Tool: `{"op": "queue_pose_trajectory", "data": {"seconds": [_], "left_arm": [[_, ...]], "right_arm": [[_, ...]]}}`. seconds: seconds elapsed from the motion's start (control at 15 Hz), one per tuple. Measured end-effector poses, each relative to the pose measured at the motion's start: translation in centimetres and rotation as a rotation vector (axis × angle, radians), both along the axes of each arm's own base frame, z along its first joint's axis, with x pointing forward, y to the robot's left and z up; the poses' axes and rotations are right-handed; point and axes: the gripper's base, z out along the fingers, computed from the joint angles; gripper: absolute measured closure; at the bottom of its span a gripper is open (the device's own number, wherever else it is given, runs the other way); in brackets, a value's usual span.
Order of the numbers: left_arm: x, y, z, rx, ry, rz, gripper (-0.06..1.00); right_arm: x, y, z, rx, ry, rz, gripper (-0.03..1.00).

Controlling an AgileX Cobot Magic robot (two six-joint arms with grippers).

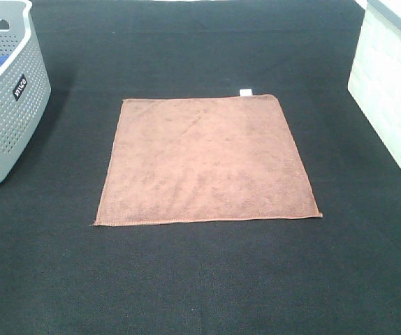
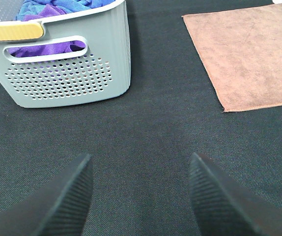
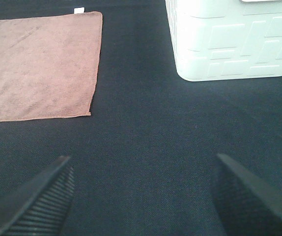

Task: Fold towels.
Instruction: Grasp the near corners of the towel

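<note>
A square reddish-brown towel (image 1: 204, 162) lies flat and unfolded in the middle of the black mat, with a small white tag (image 1: 245, 92) on its far edge. It also shows in the left wrist view (image 2: 251, 54) and in the right wrist view (image 3: 38, 66). My left gripper (image 2: 140, 191) is open and empty over bare mat, short of the towel's near left corner. My right gripper (image 3: 143, 194) is open and empty over bare mat, short of the towel's near right corner. Neither gripper shows in the exterior high view.
A grey perforated basket (image 1: 8, 98) stands at the left, holding blue and purple cloths (image 2: 52, 10). A white bin (image 1: 392, 84) stands at the right and shows in the right wrist view (image 3: 232, 39). The black mat (image 1: 200, 279) covers the table.
</note>
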Motion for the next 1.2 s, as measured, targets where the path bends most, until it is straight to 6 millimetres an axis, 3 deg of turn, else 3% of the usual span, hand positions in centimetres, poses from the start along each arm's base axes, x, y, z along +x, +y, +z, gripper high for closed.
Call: {"op": "queue_pose_trajectory", "data": {"seconds": [0.47,0.67,0.8,0.93,1.2], "left_arm": [[0.0,0.0,0.0,0.000,0.000,0.000,0.38],[0.0,0.0,0.1,0.000,-0.004,0.000,0.38],[0.6,0.0,0.8,-0.008,-0.024,0.000,0.38],[2.6,-0.5,1.8,-0.103,-0.031,-0.017,0.38],[8.1,-2.2,1.3,-0.398,0.234,-0.076,0.38]], "right_arm": [[0.0,0.0,0.0,0.000,0.000,0.000,0.24],[0.9,0.0,0.7,0.000,0.020,0.000,0.24],[2.7,0.0,2.0,0.005,0.025,0.003,0.25],[5.4,0.1,3.0,0.014,0.106,0.008,0.27],[10.8,1.4,1.7,0.036,0.317,0.119,0.27]]}}
